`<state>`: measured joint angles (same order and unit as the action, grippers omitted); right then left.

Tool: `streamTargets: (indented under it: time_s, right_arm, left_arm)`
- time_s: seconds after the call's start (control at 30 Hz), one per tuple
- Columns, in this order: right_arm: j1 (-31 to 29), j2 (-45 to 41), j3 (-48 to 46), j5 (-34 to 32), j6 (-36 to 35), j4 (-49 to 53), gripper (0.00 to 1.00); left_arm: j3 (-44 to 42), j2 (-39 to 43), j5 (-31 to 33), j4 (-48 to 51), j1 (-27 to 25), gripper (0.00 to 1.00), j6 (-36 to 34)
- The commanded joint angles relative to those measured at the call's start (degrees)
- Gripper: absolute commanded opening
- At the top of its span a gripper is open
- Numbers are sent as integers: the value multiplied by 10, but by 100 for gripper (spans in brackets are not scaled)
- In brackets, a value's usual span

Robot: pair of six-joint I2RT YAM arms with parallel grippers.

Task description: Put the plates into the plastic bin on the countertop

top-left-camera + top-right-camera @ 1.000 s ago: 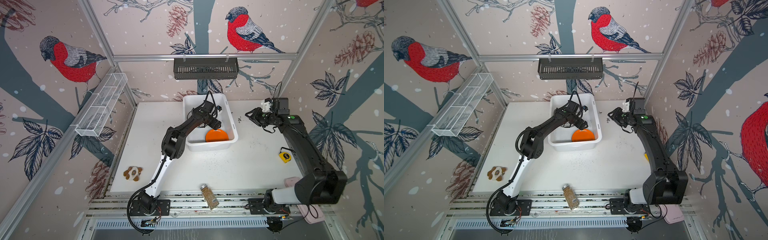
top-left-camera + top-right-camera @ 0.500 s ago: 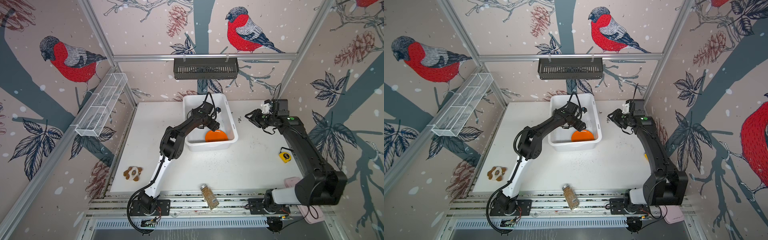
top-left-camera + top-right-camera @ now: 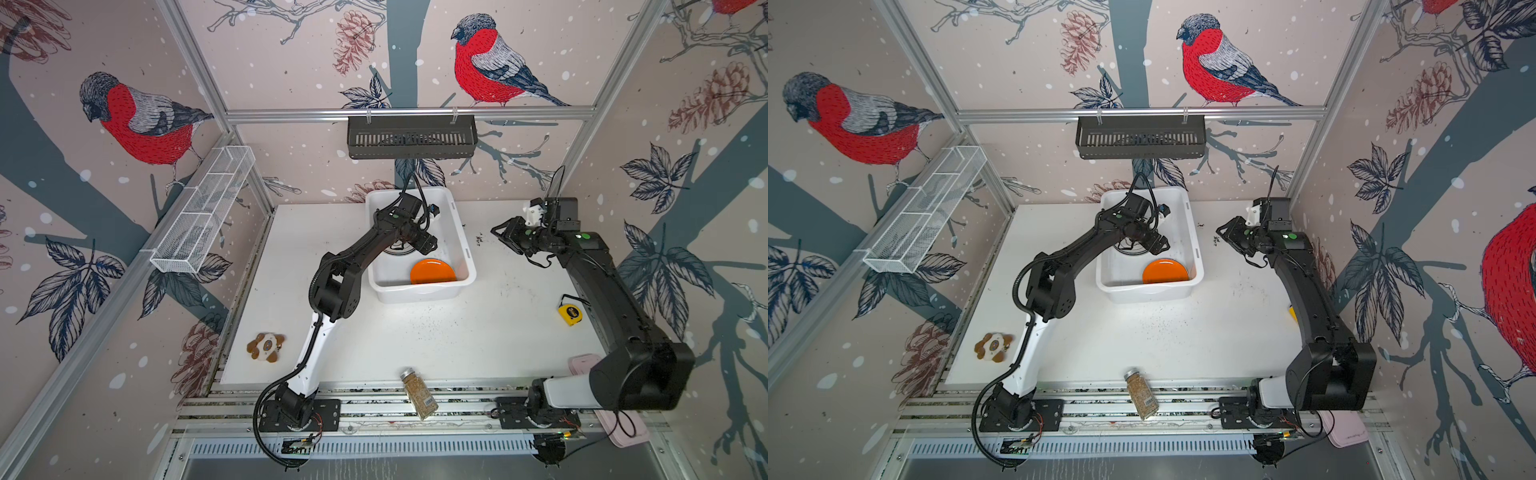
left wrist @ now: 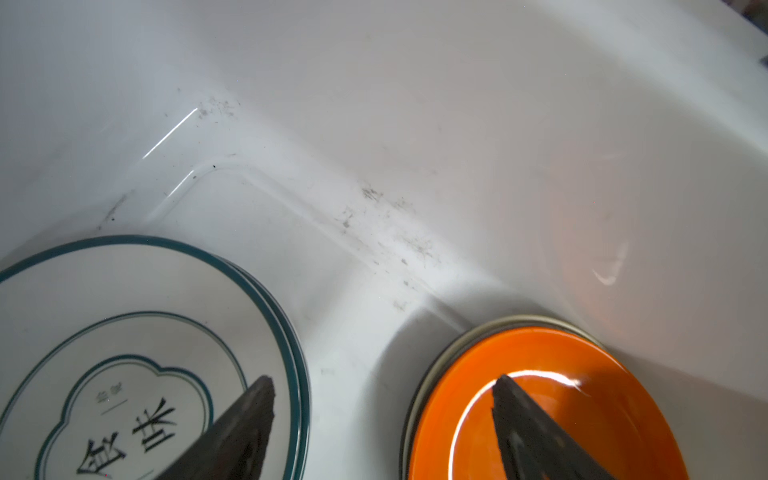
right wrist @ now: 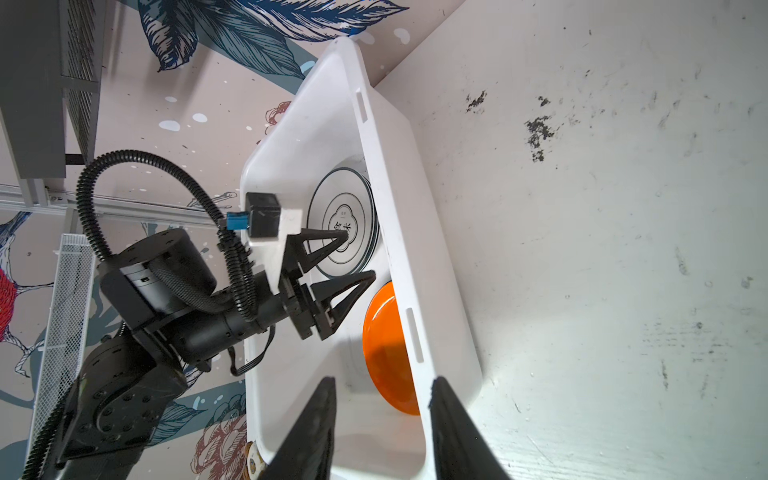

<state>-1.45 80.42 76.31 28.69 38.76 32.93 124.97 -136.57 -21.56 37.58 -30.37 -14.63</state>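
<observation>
The plastic bin (image 3: 419, 293) stands at the far middle of the surface (image 3: 415, 345), its far end close to the back wall; inside it two stacks of plates lie flat on the floor, apart from each other. The orange plate (image 3: 432, 271) tops the stack in the near right corner, with the rim of a cream plate (image 4: 457, 340) showing beneath it; the white plate (image 4: 124, 332), dark-rimmed with a lettered emblem, tops the stack farther in and to the left, with another dark-edged rim just under it.

The left arm reaches into the bin from the near left; the left gripper (image 4: 382, 378) hangs above the plates with its jaws spread wide and nothing between them, one finger (image 4: 249, 415) over the white plate and the other over the orange plate; whether either tip touches a plate I cannot tell.

The right gripper (image 3: 500, 237) hovers above the surface to the right of the bin, apart from its rim and pointing toward it; its jaws are partly spread and empty.

A yellow tape measure (image 3: 570, 313) lies at the right edge; a spice jar (image 3: 419, 392) lies on its side across the near edge; a brown-and-white toy (image 3: 266, 346) sits at the near left.
</observation>
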Motion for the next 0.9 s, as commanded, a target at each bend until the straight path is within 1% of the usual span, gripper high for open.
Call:
streamTargets:
  time_s: [0.0,0.1,0.17,0.23,0.3,0.33,0.4,0.53,0.67,0.87]
  right_arm:
    - [2,-3,1,7,-9,-7,40]
    - [3,-4,-10,9,-8,-13,40]
    - [2,-4,-18,12,-5,-21,40]
    - [2,0,-23,17,-1,-28,40]
    - [2,3,-23,19,1,-31,40]
    - [2,3,-21,19,1,-30,40]
    - [2,5,-19,20,-1,-30,40]
    - [1,7,-16,21,-2,-30,39]
    - [2,6,-13,19,-5,-23,39]
    - [3,3,-17,17,-9,-19,39]
  left_arm:
    - [-15,23,-82,101,19,83,-92]
    - [-70,55,-87,121,32,85,-129]
    - [-106,73,-82,109,30,85,-138]
    - [-117,77,-88,111,26,85,-140]
    - [-118,78,-100,114,20,86,-137]
    - [-121,80,-102,110,15,89,-132]
    - [-139,87,-85,88,2,92,-124]
    - [-186,104,-44,21,-15,92,-103]
    - [-199,104,-31,-8,-16,92,-81]
    - [-225,107,-6,-48,-16,92,-69]
